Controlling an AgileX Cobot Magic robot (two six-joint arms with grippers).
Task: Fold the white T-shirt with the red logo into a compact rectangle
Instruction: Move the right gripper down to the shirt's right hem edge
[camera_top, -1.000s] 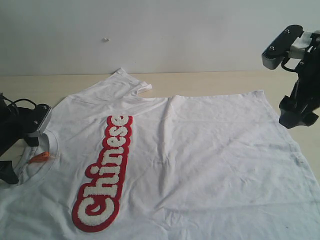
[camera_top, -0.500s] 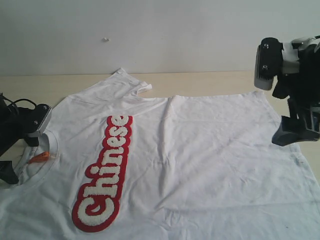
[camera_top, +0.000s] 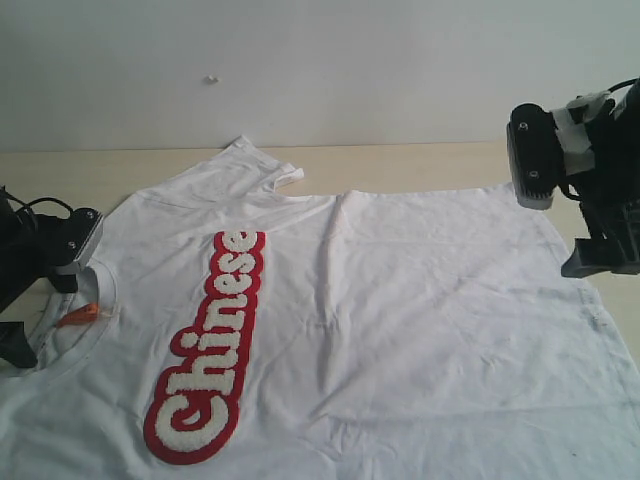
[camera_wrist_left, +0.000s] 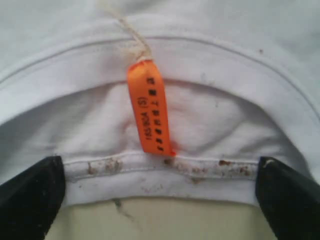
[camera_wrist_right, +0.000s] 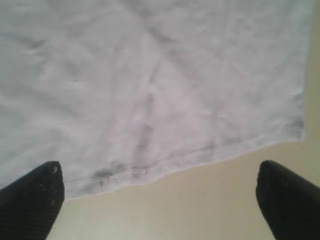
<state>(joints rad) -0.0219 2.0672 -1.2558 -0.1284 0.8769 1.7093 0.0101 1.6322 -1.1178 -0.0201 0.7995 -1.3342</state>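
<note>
white t-shirt (camera_top: 400, 300) flat; left tool (camera_wrist_left: 160, 200) gaping at collar (camera_wrist_left: 210, 67), right tool (camera_wrist_right: 160, 200) gaping at hem (camera_wrist_right: 150, 172); both empty

left pincer (camera_wrist_left: 160, 200) spread wide, right pincer (camera_wrist_right: 160, 200) likewise

Two black arms with grey camera blocks

The left arm (camera_top: 28, 275), at 9 o'clock in the exterior view, is matte black with a looping black cable (camera_top: 35, 205) and a grey two-screw block (camera_top: 80, 235). The right arm (camera_top: 605, 190), at 3 o'clock, has a white band (camera_top: 580, 108). The left fingers (camera_wrist_left: 30, 197) are plain black wedges; the right fingers (camera_wrist_right: 30, 200) are the same.
</note>
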